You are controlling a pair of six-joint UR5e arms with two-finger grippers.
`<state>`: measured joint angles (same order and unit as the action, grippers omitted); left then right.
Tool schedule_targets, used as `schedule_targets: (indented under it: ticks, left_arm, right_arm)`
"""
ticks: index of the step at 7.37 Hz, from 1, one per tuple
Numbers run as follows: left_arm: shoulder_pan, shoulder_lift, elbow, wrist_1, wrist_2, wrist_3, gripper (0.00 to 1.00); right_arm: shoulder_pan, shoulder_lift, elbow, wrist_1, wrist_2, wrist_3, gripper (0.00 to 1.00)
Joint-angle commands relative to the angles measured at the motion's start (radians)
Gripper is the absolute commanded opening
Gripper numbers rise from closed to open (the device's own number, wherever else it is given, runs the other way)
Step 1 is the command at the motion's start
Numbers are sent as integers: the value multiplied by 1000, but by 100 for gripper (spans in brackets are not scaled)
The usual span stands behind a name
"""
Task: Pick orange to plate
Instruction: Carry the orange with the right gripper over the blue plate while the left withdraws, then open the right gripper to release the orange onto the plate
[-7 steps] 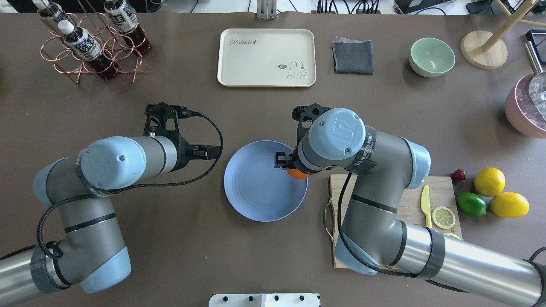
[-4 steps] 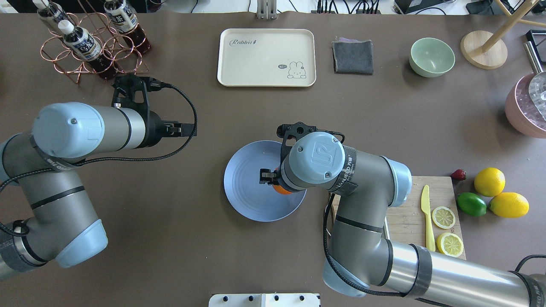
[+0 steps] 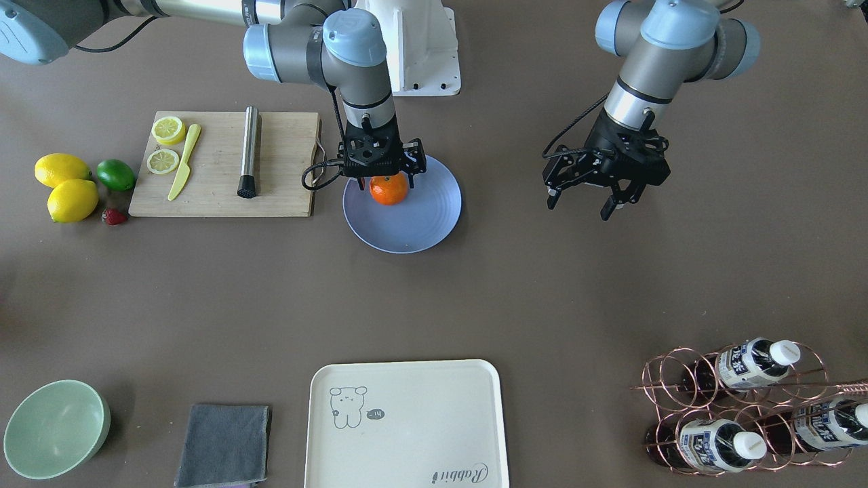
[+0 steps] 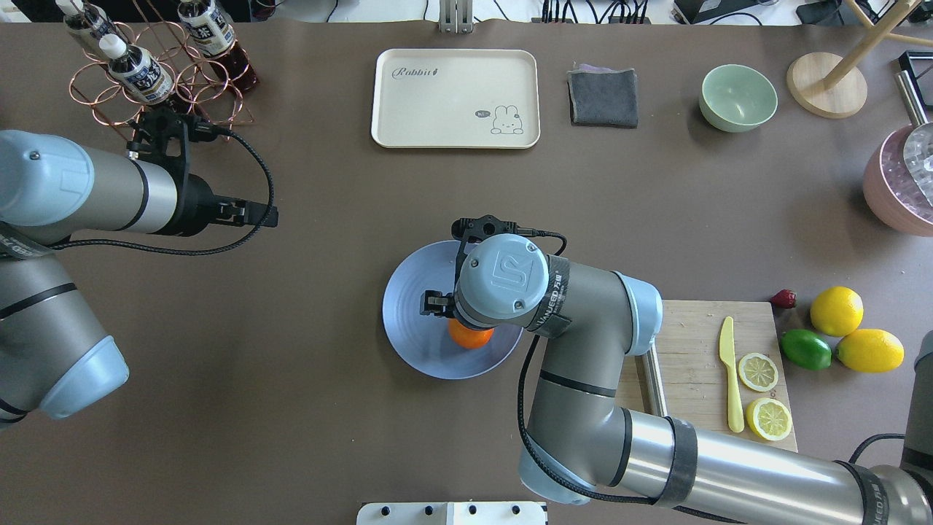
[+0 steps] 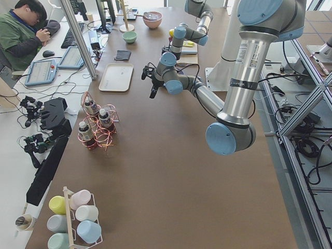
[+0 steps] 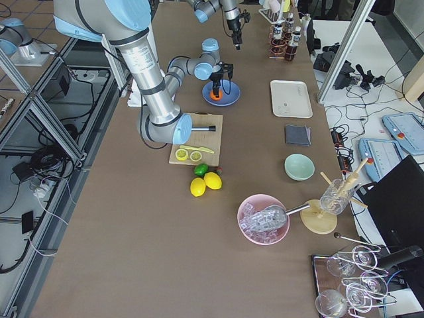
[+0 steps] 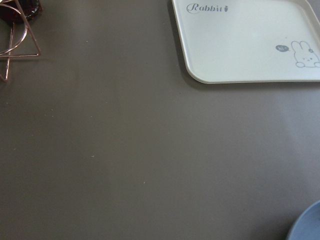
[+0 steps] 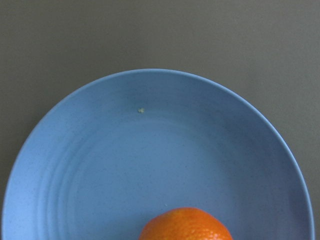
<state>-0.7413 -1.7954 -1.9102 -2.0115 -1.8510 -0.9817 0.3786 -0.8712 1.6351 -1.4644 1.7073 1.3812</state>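
Observation:
The orange (image 3: 389, 190) sits on the near-robot half of the periwinkle plate (image 3: 422, 224), whose rim also shows from overhead (image 4: 408, 321). My right gripper (image 3: 384, 177) points straight down with its fingers flanking the fruit and is wide open around it. From overhead only part of the orange (image 4: 470, 336) shows under the right wrist. The right wrist view has the orange (image 8: 186, 225) at the bottom edge, resting on the plate (image 8: 125, 165). My left gripper (image 3: 580, 207) hangs open and empty above bare table, well away from the plate.
A cutting board (image 4: 692, 343) with lemon slices and a yellow knife lies right of the plate, with lemons, a lime (image 4: 805, 349) and a strawberry beyond. The cream tray (image 4: 455, 98), grey cloth, green bowl (image 4: 738, 97) and bottle rack (image 4: 157, 73) line the far side.
The right gripper has carried the orange from the plate's right edge to its middle. The left arm has pulled back to the left, toward the bottle rack.

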Motion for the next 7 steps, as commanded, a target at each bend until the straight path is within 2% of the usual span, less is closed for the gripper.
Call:
schedule_targets:
  ticks: [1, 2, 3, 4, 6, 7]
  left_arm:
    - [-33, 22, 0, 0, -27, 29, 98]
    - [-47, 62, -4, 0, -31, 87, 98]
    - [-97, 123, -9, 0, -90, 168, 98]
    - [-163, 180, -10, 0, -144, 252, 98]
    - [-239, 275, -16, 0, -154, 407, 98]
    - [-262, 318, -23, -1, -154, 432, 98]
  right_arm:
    - [15, 34, 2, -11, 14, 18, 100]
    - [51, 34, 18, -13, 62, 13, 100]
    - [99, 31, 49, -49, 127, 7, 100]
    - [144, 29, 101, -126, 171, -31, 100]
    - [250, -8, 219, -343, 247, -185, 100]
    - [310, -70, 271, -370, 259, -285, 100]
